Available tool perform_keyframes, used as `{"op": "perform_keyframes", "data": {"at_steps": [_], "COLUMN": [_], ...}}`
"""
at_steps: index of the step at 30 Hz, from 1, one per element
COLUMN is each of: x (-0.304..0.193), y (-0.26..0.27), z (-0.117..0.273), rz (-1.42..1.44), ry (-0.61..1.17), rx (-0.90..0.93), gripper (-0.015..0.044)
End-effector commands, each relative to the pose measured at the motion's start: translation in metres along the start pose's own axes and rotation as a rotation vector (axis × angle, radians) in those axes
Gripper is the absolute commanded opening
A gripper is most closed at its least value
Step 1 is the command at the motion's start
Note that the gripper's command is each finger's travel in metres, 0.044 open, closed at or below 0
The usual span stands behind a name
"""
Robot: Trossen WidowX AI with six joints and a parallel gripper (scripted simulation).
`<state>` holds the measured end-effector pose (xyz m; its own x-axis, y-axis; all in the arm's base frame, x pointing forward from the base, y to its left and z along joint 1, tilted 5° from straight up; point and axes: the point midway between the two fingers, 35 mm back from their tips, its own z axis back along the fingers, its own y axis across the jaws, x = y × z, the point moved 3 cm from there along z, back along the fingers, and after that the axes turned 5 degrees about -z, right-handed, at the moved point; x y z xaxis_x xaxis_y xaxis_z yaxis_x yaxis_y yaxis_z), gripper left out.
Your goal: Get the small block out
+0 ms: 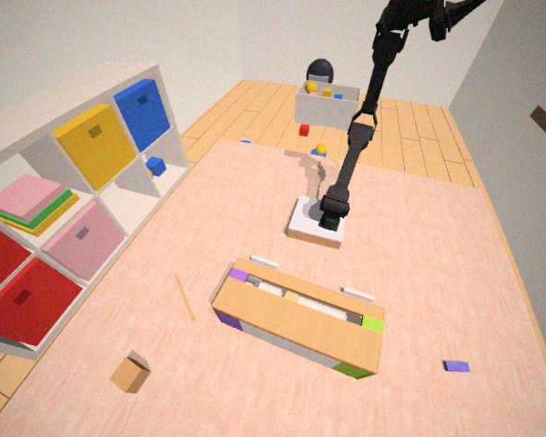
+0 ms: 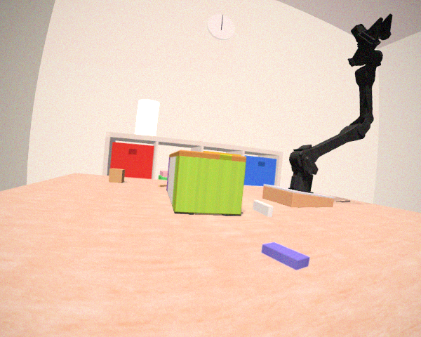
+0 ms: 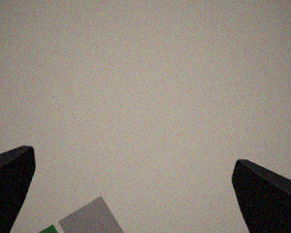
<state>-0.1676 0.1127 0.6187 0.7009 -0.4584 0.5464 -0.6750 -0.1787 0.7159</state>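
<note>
The long box [image 1: 301,324] [image 2: 208,184] stands upright mid-table, with a wooden top, a purple end at the left and a green end at the right in the top view. A narrow slot runs along its top. A small tan piece [image 1: 290,295] shows in the slot, near its middle; it looks like the block, but its height inside is hard to tell. The front panel is seen too steeply to show the inside. My gripper [image 2: 386,17] [image 3: 137,165] is open and empty, high above and behind the box, far from it. Its wrist view shows mostly wall.
White bars [image 1: 264,261] [image 1: 358,294] lie behind the box. A thin stick [image 1: 184,297] and a wooden cube [image 1: 128,374] [image 2: 116,175] are left of it. A purple bar [image 1: 457,366] [image 2: 285,255] lies to the right. The arm's base plate [image 1: 306,226] is behind the box.
</note>
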Motion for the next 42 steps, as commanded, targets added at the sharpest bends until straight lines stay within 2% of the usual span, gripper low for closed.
{"op": "perform_keyframes", "data": {"at_steps": [1,13,22,32,42], "x": [0.057,0.17,0.235,0.273,0.257], "y": [-0.039,-0.162,-0.279,-0.404,-0.521], "z": [-0.016,-0.026,-0.006,0.052,0.142], "rz": [-0.104,-0.418,-0.588,-0.714,-1.005], "ry": [-0.103,-0.361,-0.565,-0.745,-0.817], "rx": [-0.072,-0.299,-0.56,-0.916,-1.345], "gripper": [0.04,0.04,0.04,0.04,0.04]}}
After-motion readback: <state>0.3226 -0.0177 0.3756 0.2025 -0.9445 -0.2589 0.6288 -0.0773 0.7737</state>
